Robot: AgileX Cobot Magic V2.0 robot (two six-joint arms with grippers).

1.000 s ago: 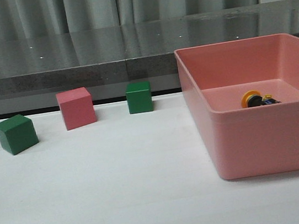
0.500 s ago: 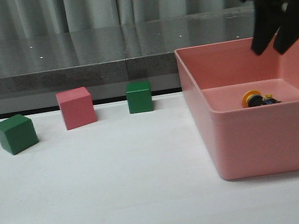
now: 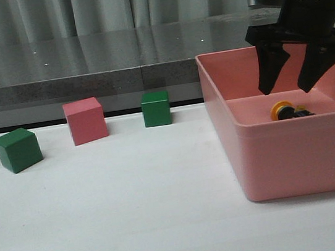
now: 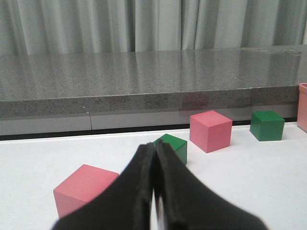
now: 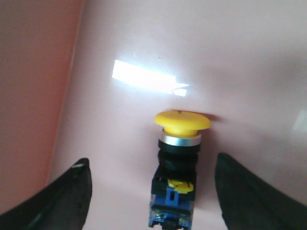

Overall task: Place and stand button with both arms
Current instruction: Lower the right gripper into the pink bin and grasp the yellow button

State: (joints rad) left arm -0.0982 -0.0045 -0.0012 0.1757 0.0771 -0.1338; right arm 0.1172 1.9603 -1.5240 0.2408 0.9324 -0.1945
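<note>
A white table (image 3: pixel 137 217) carries three cubes in a loose row along its far side and a pink bin (image 3: pixel 297 157) at its right end. From the left stand a green cube (image 3: pixel 18 150), a pink cube (image 3: pixel 85 121) and a second green cube (image 3: pixel 156 108) nearest the bin, each apart from the others and from the bin wall. The left wrist view shows one more pink cube (image 4: pixel 84 189) on the same white top, near the green cube and closer to that camera.
</note>
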